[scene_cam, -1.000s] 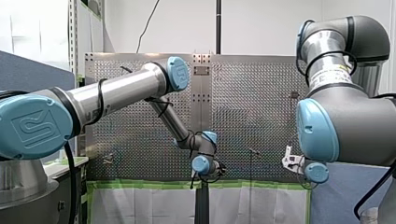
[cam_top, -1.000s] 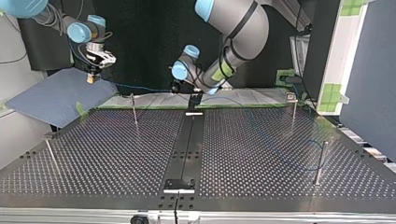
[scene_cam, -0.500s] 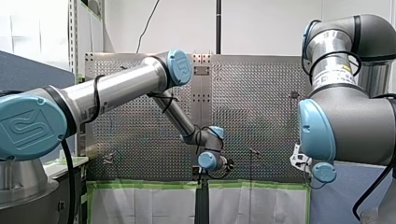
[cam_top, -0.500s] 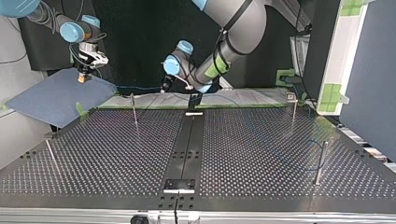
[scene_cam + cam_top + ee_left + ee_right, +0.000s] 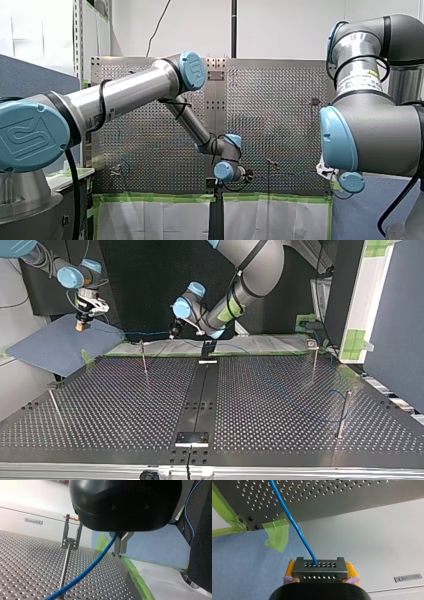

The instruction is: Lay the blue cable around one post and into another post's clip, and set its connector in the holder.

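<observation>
right claw (image 5: pixel 321 573) clamps connector (image 5: pixel 320 566), UR-logo arm cap (image 5: pixel 30 135)

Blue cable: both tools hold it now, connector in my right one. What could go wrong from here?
1. The blue cable runs straight from the connector in my right tool to the table edge; more pull might drag the connector out of the yellow pads.
2. Past my left tool, the cable crosses the clip post low on its stem, well below the clip; it could snag there or miss the clip.
</observation>
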You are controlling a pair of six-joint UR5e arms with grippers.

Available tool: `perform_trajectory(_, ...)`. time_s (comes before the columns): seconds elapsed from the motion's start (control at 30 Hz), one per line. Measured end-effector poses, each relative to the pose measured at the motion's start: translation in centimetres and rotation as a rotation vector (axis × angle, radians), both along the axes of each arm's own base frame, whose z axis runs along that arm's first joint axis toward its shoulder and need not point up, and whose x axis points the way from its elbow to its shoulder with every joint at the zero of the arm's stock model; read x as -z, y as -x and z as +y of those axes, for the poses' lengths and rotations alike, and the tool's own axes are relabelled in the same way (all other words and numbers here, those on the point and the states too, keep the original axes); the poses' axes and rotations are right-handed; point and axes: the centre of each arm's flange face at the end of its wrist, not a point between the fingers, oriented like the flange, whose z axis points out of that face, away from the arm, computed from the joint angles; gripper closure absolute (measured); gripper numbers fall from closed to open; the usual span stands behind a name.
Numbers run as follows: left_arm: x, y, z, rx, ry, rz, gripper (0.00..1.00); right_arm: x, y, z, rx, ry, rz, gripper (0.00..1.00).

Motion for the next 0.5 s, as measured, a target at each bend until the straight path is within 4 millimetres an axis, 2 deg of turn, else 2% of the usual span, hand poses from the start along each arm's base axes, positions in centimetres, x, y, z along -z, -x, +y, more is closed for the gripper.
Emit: perform_trajectory(0.5, -1.5, -1.5, -0.8, 0.008, 0.043, -0.019, 0.98, -0.5, -0.3, -1.3, -0.018, -0.011, 0.034, 1.0)
